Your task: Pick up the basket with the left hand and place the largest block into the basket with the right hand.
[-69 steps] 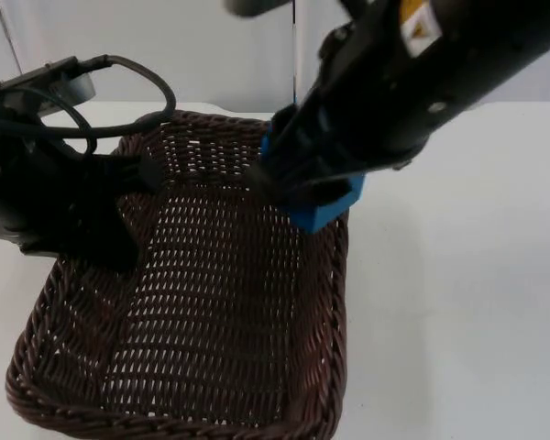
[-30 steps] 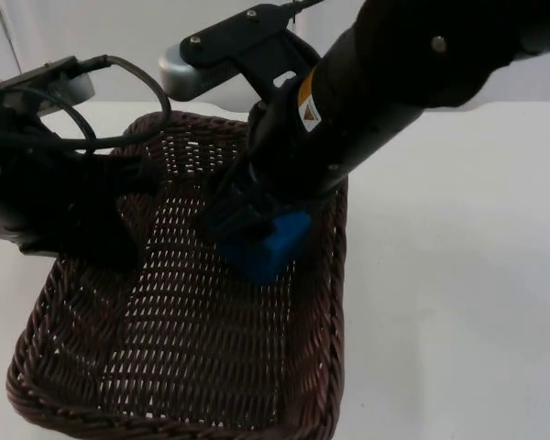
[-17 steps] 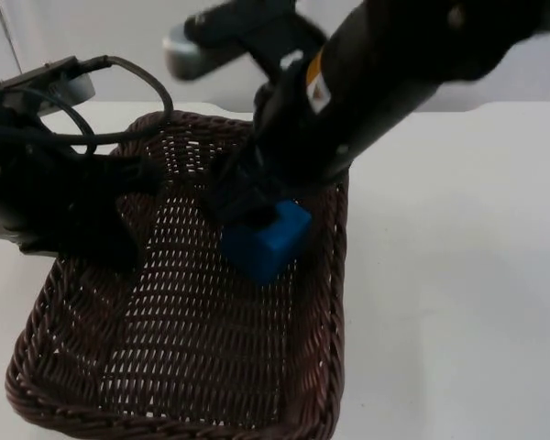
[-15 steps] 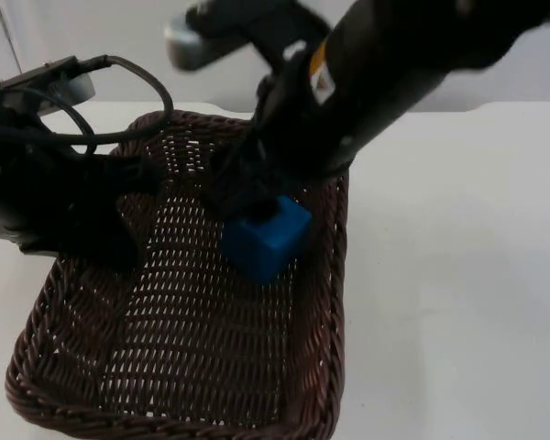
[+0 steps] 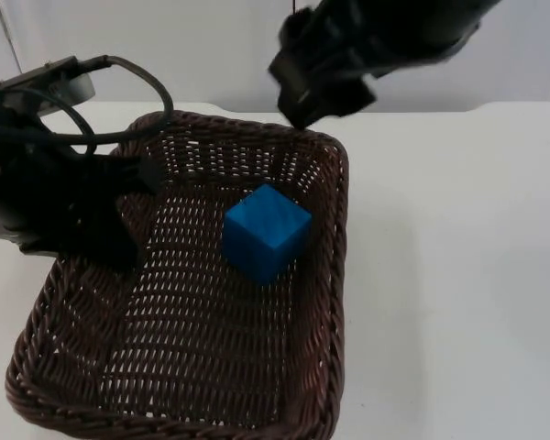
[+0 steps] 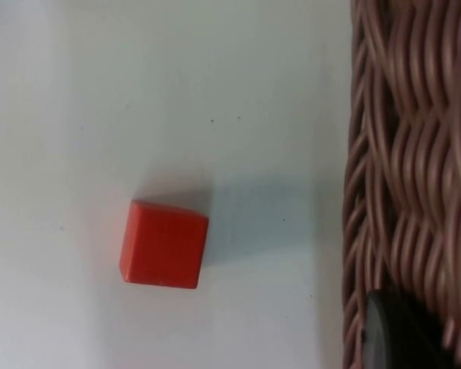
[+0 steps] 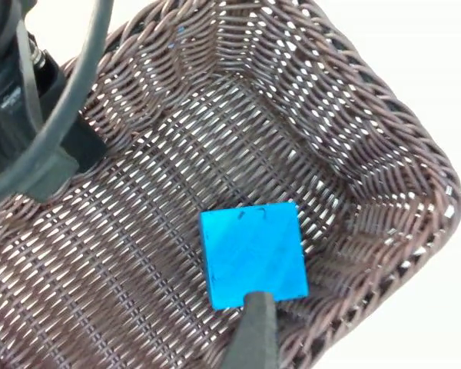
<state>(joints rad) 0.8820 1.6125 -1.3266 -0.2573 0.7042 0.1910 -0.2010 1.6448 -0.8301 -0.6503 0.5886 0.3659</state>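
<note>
The white bench (image 5: 458, 275) is seen carrying the scene, and most of its near side is taken up by the dark brown woven wicker basket (image 5: 183, 367), a rectangular tray with low flared walls.

The basket is gripped at its rim at about nine o'clock by the left tool (image 5: 133, 179), which is clamped on the woven edge; in the left wrist view a black fingertip (image 6: 392, 338) is seen pressed against the wicker weave (image 6: 415, 154).

The right tool (image 5: 325, 96) is held above the basket's far wall, at about one o'clock from the basket's centre, well apart from anything in the basket. Whether its fingers are apart or together cannot be told; one black fingertip (image 7: 253, 330) is seen in the right wrist view, above the basket (image 7: 369, 138).

The large blue cube-shaped block (image 5: 266, 231) is found inside the basket, resting on the woven floor at about one o'clock from the basket's centre, near the right-hand wall and touched by neither tool. Its top face (image 7: 253, 254) is seen square-on in the right wrist view.

A small red cube (image 6: 164, 244) is seen in the left wrist view lying on the bench, just beside the basket's outer wall but apart from it.
</note>
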